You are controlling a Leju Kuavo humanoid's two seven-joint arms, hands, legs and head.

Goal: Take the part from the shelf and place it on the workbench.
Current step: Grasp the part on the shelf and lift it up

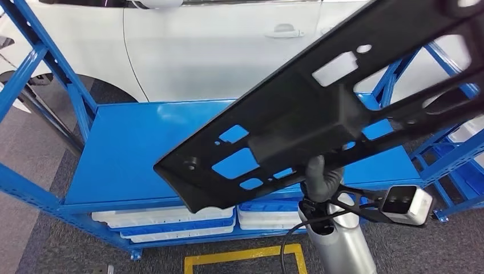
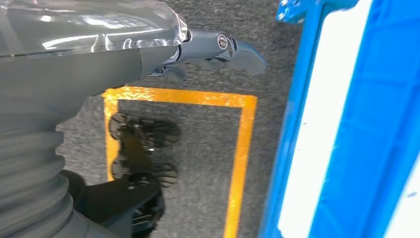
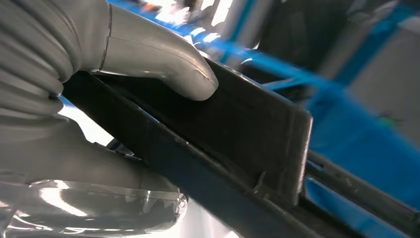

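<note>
A long black plastic part [image 1: 319,108] with several cut-outs hangs tilted in the air above the blue shelf's top board [image 1: 131,148], its far end rising to the upper right. My right hand [image 1: 323,178] grips it from underneath, near the middle. In the right wrist view the grey thumb [image 3: 158,54] presses on the part's flat black wall [image 3: 247,124], and the rest of the hand [image 3: 59,129] is wrapped under it. My left hand [image 2: 218,49] hangs over the floor beside the shelf [image 2: 366,124], fingers stretched out and holding nothing.
A white car [image 1: 217,45] stands right behind the shelf. White trays [image 1: 165,220] lie on the lower shelf level. Blue uprights [image 1: 34,63] frame both sides. A yellow taped rectangle [image 1: 245,254] marks the grey floor in front, also in the left wrist view [image 2: 237,148].
</note>
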